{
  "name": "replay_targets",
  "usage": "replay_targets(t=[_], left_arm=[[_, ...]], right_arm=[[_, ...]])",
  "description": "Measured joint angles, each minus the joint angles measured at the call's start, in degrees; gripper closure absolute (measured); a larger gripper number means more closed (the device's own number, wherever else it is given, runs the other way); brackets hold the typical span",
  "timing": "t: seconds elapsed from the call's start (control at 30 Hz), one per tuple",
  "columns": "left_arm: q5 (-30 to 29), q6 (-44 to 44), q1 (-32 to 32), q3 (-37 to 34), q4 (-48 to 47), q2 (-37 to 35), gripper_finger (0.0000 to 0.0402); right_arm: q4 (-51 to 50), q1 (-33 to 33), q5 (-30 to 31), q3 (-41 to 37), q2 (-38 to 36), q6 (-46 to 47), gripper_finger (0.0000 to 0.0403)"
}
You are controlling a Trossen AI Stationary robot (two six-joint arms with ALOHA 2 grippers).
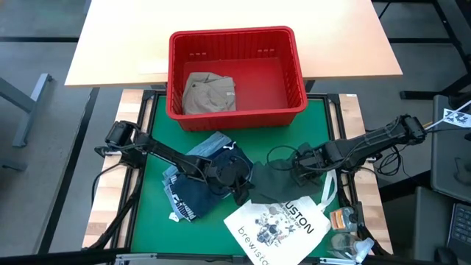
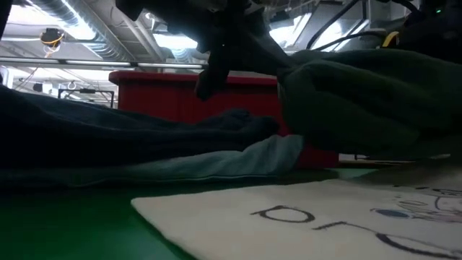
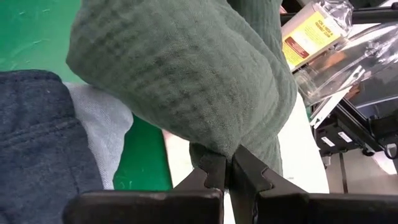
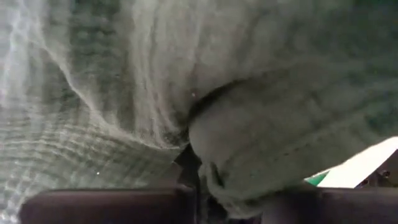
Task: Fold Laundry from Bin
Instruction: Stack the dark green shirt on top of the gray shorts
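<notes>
I take the red bin (image 1: pixel 235 110) as my landmark; it straddles the far edge of the green mat (image 1: pixel 151 210), partly on the wooden tabletop (image 1: pixel 118 44) beyond. Inside it, against its left wall, lies a khaki garment (image 1: pixel 210 93); the rest of its floor is bare red.

Nearer me than the bin, the mat is crowded. A light blue denim piece (image 1: pixel 213 145) and a navy garment (image 1: pixel 188 195) lie piled on the bin's near-left side. A dark green garment (image 1: pixel 276 184) is bunched near the middle of the mat, on the near side of the bin, and its near edge overlaps a white tote bag (image 1: pixel 276 224) that runs to the mat's near edge. Open green remains mainly along the mat's left border and in a strip directly in front of the bin.

The left arm reaches from the mat's left side across the navy pile. I see the left gripper (image 3: pixel 231 168) with its fingers pressed together on a fold of the dark green garment, clamped tight.

The right arm reaches in low from the right side of the mat. The right gripper (image 4: pixel 200 171) is buried in the green cloth; a fold sits between its fingers, which pinch it with a narrow gap.
</notes>
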Motion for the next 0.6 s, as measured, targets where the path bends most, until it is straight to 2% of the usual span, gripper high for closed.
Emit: replay_targets(t=[0.27,0.37,0.47,0.6], left_arm=[[0.0,0.0,0.0,0.0,0.0,0.0,0.0401],[0.0,0.5,0.0,0.0,0.0,0.0,0.0401],[0.0,1.3,0.0,0.0,0.0,0.0,0.0401],[0.0,1.4,0.0,0.0,0.0,0.0,0.0401]], right_arm=[[0.0,0.0,0.0,0.0,0.0,-0.5,0.0275],[0.0,0.0,-0.1,0.0,0.0,-0.5,0.0268],[0.0,0.0,-0.1,0.0,0.0,-0.5,0.0294],[0.1,0.0,-0.2,0.0,0.0,-0.5,0.0361]])
